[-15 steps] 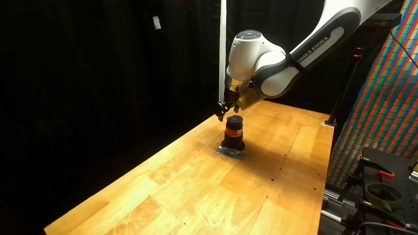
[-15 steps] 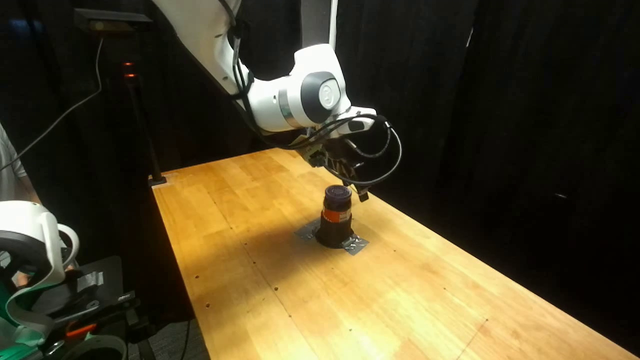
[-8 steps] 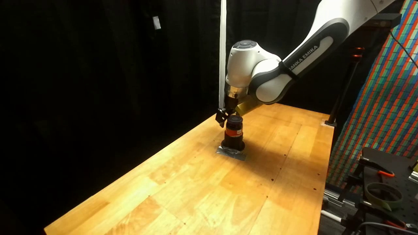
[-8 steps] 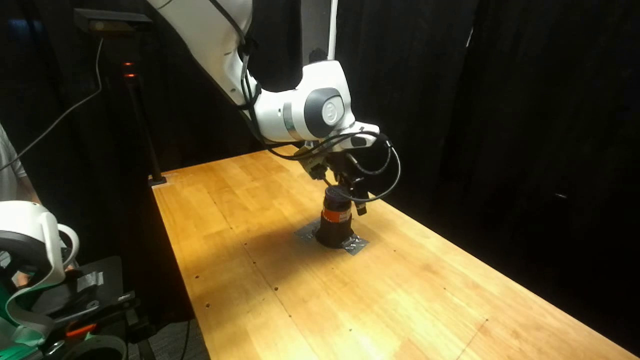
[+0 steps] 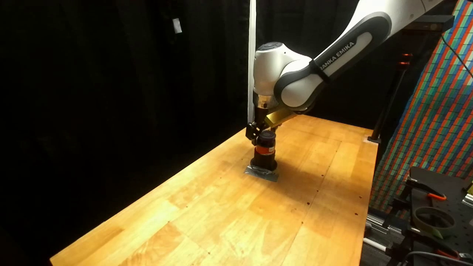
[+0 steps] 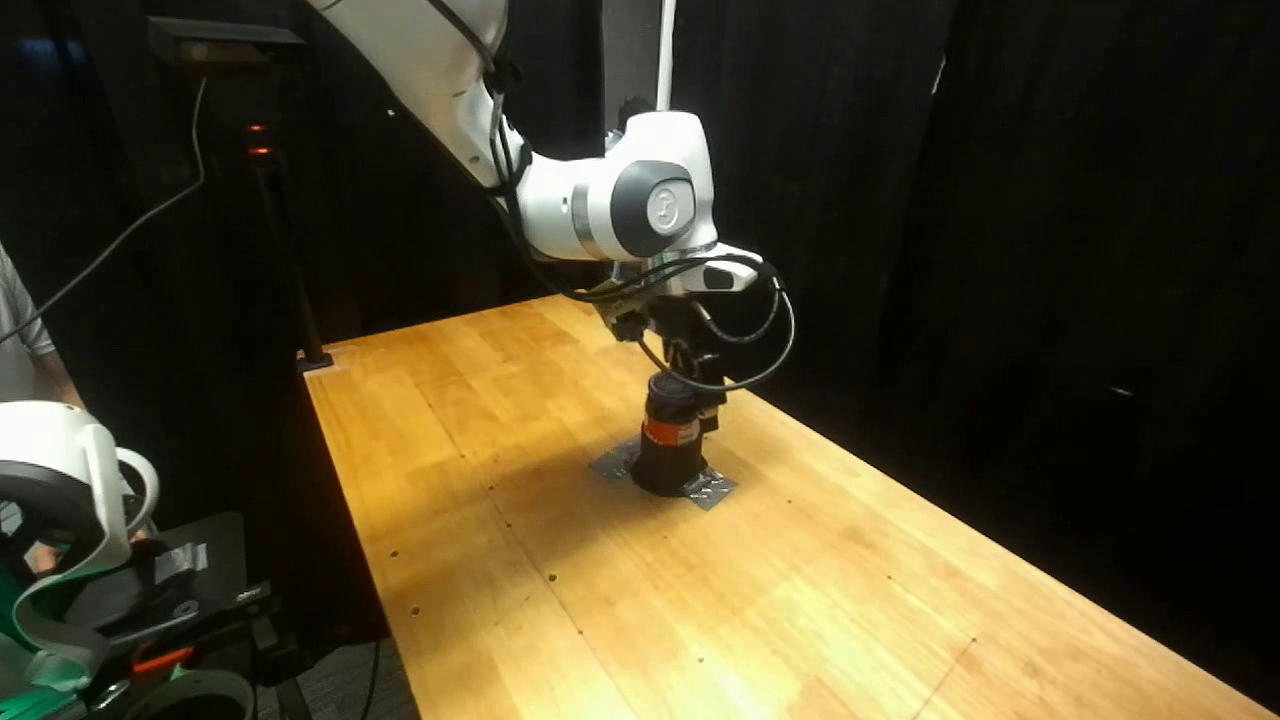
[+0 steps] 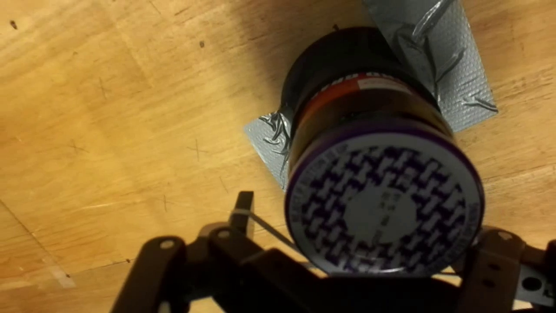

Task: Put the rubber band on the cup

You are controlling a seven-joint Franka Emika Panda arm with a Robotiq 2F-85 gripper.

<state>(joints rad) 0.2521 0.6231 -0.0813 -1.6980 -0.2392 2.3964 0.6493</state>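
The cup (image 5: 265, 150), a squat dark jar with an orange-red middle, stands upright on the table in both exterior views (image 6: 672, 434). In the wrist view its purple-and-white patterned lid (image 7: 380, 213) faces the camera. My gripper (image 5: 264, 133) is open, fingers apart, low at the cup's top; in an exterior view the cup partly hides it (image 6: 700, 395). The thin rubber band (image 7: 271, 230) is looped on the left finger and runs toward the lid, passing out of sight behind its edge. The right fingertip is hidden by the lid. Whether the band touches the cup, I cannot tell.
Grey tape (image 6: 712, 490) holds the cup's base to the wooden table (image 5: 221, 221). A loose cable (image 6: 785, 330) loops beside my wrist. A thin post (image 5: 388, 99) stands at the table's far corner, and a black side cart (image 5: 439, 184) stands off the table's edge.
My gripper has come down from above the cup and moved in closer, so the fingers are now beside its top. The cup has not moved.
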